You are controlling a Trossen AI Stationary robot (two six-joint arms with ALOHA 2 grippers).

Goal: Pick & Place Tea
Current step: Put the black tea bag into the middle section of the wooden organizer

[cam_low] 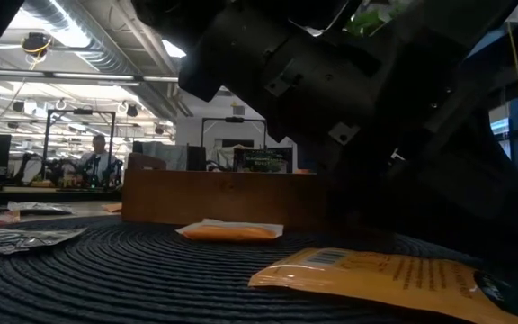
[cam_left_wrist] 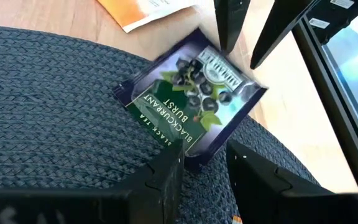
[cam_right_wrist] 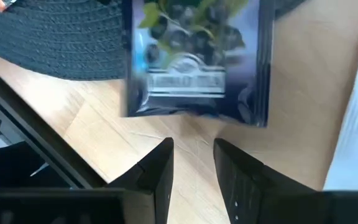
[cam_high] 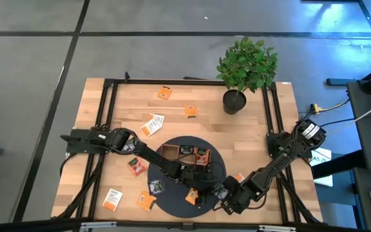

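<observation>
Both claws, left [cam_left_wrist: 201, 171] and right [cam_right_wrist: 191, 162], hover released at opposite edges of the blackcurrant tea sachet [cam_left_wrist: 188, 99], which lies half off the round dark mat [cam_left_wrist: 48, 118] onto my worktop [cam_right_wrist: 303, 106], probably for easier gripping.

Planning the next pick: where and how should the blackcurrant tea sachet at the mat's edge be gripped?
The blackcurrant sachet lies flat, partly on the dark woven mat and partly over the wooden table. Probably best gripped at the edge overhanging the mat's rim, where a finger might get beneath. The right gripper, open, already faces that edge from the table side; the left gripper, open, faces the opposite corner.
</observation>
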